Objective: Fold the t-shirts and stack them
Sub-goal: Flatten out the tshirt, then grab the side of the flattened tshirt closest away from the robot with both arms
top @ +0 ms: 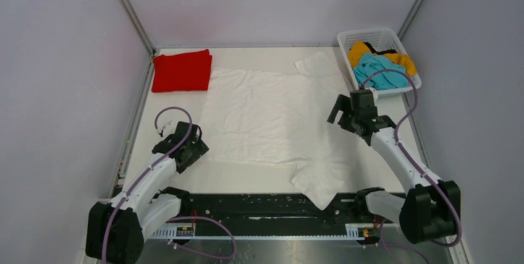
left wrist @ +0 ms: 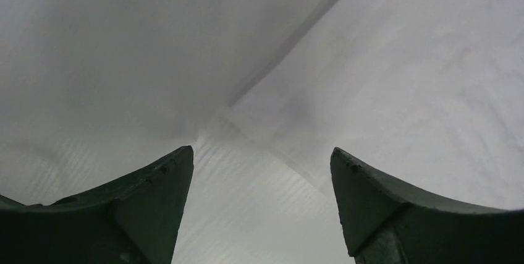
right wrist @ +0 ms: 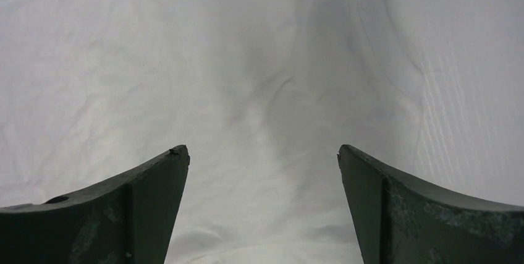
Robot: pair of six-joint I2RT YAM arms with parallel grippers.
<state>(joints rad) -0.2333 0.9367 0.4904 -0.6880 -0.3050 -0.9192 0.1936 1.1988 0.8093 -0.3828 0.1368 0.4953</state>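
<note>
A large white t-shirt (top: 266, 115) lies spread flat across the middle of the table, sleeves at the far right and near right. A folded red t-shirt (top: 182, 70) lies at the far left. My left gripper (top: 196, 148) is open and empty at the white shirt's near-left corner; its wrist view shows the shirt's edge (left wrist: 395, 60) over the table between the open fingers (left wrist: 154, 202). My right gripper (top: 341, 112) is open and empty above the shirt's right side; its wrist view shows white cloth (right wrist: 259, 78), with the shirt's edge and bare table at the right. Teal (top: 380, 72) and orange-yellow (top: 361, 51) shirts lie in the basket.
A white plastic lattice basket (top: 348, 36) stands at the far right corner. Grey walls enclose the table on three sides. A black rail (top: 266, 205) runs along the near edge between the arm bases.
</note>
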